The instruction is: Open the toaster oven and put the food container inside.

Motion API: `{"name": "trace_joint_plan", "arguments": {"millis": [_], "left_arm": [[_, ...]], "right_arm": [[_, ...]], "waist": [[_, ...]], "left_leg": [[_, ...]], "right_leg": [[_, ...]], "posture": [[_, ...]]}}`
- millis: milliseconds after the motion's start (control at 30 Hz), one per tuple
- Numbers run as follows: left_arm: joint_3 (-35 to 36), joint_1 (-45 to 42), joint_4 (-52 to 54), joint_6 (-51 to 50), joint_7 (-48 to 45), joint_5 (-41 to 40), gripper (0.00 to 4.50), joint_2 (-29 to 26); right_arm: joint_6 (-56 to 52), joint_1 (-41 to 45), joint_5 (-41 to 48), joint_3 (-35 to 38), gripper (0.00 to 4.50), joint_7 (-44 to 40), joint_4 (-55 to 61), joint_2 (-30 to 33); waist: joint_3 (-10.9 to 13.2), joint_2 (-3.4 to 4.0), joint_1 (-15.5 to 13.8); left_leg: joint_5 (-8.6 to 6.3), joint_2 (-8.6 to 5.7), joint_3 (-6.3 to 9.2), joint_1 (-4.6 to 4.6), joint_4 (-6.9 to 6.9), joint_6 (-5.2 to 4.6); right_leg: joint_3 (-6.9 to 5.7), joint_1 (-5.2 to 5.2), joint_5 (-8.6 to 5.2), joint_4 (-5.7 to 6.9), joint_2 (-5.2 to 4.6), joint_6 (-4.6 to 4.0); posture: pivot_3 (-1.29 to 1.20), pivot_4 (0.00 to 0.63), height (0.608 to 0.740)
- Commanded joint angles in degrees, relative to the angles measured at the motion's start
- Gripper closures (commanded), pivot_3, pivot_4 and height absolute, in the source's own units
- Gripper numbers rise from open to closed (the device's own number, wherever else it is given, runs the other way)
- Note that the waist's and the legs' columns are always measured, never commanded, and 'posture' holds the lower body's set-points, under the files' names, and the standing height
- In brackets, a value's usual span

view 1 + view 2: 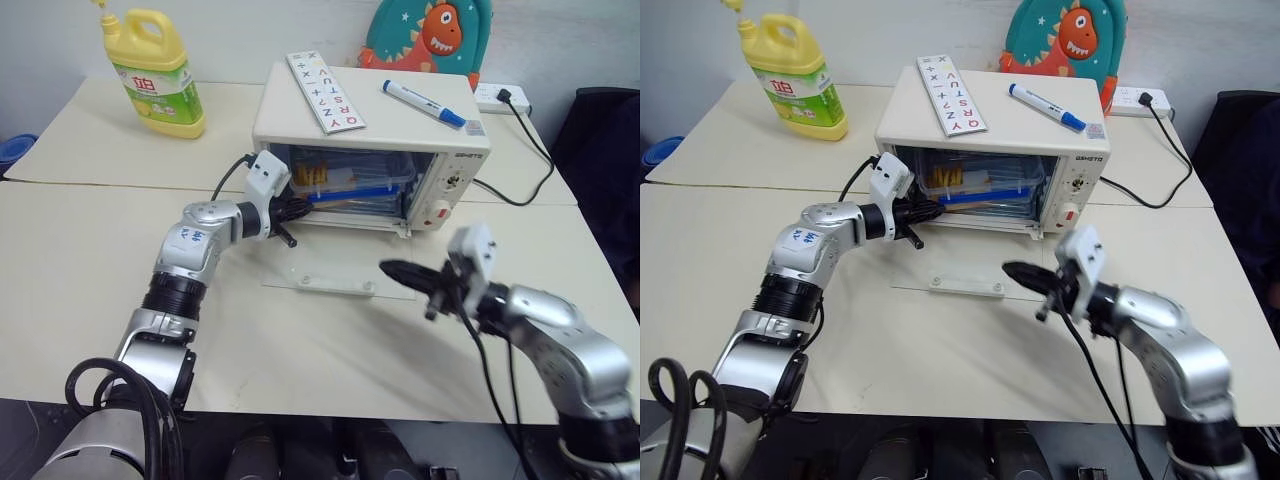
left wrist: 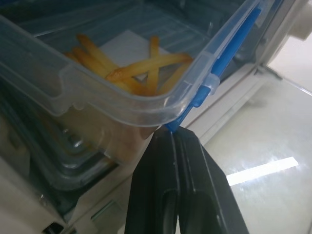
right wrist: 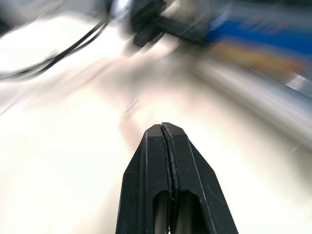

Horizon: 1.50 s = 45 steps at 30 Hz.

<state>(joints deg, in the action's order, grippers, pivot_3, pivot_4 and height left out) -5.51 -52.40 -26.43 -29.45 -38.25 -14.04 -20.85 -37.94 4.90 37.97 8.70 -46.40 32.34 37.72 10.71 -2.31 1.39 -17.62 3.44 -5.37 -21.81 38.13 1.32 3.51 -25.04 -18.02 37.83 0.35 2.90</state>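
Head view: the oven stands on the table at 12 o'clock, its glass door folded down flat in front of it. The container sits inside the oven cavity. The left gripper, at 9 o'clock from the cavity, has its fingers pressed together, tips at the container's near left corner. The right gripper, fingers together and holding nothing, hovers at 3 o'clock from the door, apart from the oven. A jug stands at 10 o'clock; a card and a marker lie on the oven top.

Left wrist view: the closed fingertips touch the container's blue clip strip; fries lie inside.

Right wrist view: closed fingers above the pale table.
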Motion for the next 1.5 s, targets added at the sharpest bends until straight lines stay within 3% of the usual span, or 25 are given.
{"name": "trace_joint_plan", "arguments": {"millis": [33,100,200,400,633,833,1067,1200,1367,1500], "left_arm": [[1.61,-2.26,0.67,1.57,-2.15,-0.89,4.46,0.68],[1.65,0.46,7.43,-1.01,-6.61,-2.7,4.46,-2.36],[3.24,4.1,16.72,-6.6,-12.04,-6.35,3.89,-7.87],[9.39,11.92,32.22,-12.32,-23.96,-13.09,2.03,-25.74],[18.36,17.15,36.43,-15.52,-36.53,-20.61,0.02,-43.26],[21.93,16.92,35.32,-14.22,-41.55,-22.47,0.02,-51.45],[23.32,14.55,36.82,-16.76,-38.28,-25.78,0.02,-51.49],[23.47,16.16,36.78,-15.75,-38.24,-25.49,0.02,-51.86],[23.15,16.62,34.81,-14.13,-38.37,-24.74,0.0,-51.76],[22.09,16.6,32.33,-11.77,-39.67,-23.11,0.0,-52.62]], "right_arm": [[-1.05,-3.92,4.81,5.54,4.5,-0.84,5.7,2.35],[-1.3,-7.59,5.6,8.15,4.5,0.19,6.58,2.89],[-0.61,-11.26,4.85,9.2,4.5,1.06,7.2,3.02],[1.58,-16.6,3.05,8.44,4.5,2.38,7.18,1.91],[5.26,-17.72,-2.21,4.46,4.5,3.01,2.29,1.31],[10.7,-12.5,-9.1,-3.25,4.5,3.83,-8.13,-2.95],[16.68,-2.54,-14.14,-7.65,4.5,4.92,-20.35,-9.78],[13.3,3.25,-9.81,-6.17,4.5,4.12,-19.89,-11.19],[5.16,5.95,-1.15,-0.11,2.92,0.43,-10.37,-3.3],[-1.95,6.36,7.73,10.33,1.52,-5.04,-5.95,8.95]], "waist": [[0.0,0.0,0.02],[0.0,0.0,0.24],[0.0,0.0,0.48],[0.0,0.0,0.87],[-0.02,-0.05,0.96],[0.0,-0.04,0.78],[0.02,-0.02,1.29],[0.05,0.03,1.88],[0.14,0.18,1.69],[0.13,0.16,1.41]], "left_leg": [[-0.01,-0.01,-0.01,0.01,0.01,-0.03],[-0.02,-0.02,-0.02,0.02,0.06,-0.09],[0.09,0.01,-0.05,0.1,0.01,0.07],[0.16,0.06,-0.11,0.31,-0.05,0.2],[-0.03,0.05,-0.04,0.6,-0.08,-0.1],[-0.07,0.03,-0.07,0.6,-0.09,-0.16],[-0.08,0.04,-0.09,0.56,-0.09,-0.18],[-0.08,0.06,-0.1,0.56,-0.1,-0.17],[-0.06,0.06,-0.11,0.53,-0.1,-0.14],[-0.08,0.03,-0.07,0.53,-0.09,-0.16]], "right_leg": [[0.02,0.0,0.01,0.01,0.0,0.02],[0.06,0.02,0.06,0.06,0.01,0.08],[0.11,0.03,0.07,0.11,0.06,0.08],[0.16,0.12,0.03,0.19,0.07,0.0],[0.06,0.51,-0.02,0.01,0.04,-0.07],[0.05,0.48,-0.06,-0.01,0.07,-0.13],[0.08,0.4,-0.07,0.07,0.12,-0.15],[0.08,0.37,-0.07,0.11,0.12,-0.17],[0.07,0.33,-0.08,0.14,0.09,-0.17],[0.04,0.39,-0.08,0.08,0.06,-0.16]], "posture": [[0.0,0.15,0.74],[0.0,0.15,0.74],[0.0,0.15,0.74],[0.0,0.15,0.74],[0.0,0.15,0.74],[0.0,0.15,0.74],[0.0,0.15,0.74],[0.0,0.15,0.74],[0.0,0.15,0.74],[0.0,0.15,0.74]]}}
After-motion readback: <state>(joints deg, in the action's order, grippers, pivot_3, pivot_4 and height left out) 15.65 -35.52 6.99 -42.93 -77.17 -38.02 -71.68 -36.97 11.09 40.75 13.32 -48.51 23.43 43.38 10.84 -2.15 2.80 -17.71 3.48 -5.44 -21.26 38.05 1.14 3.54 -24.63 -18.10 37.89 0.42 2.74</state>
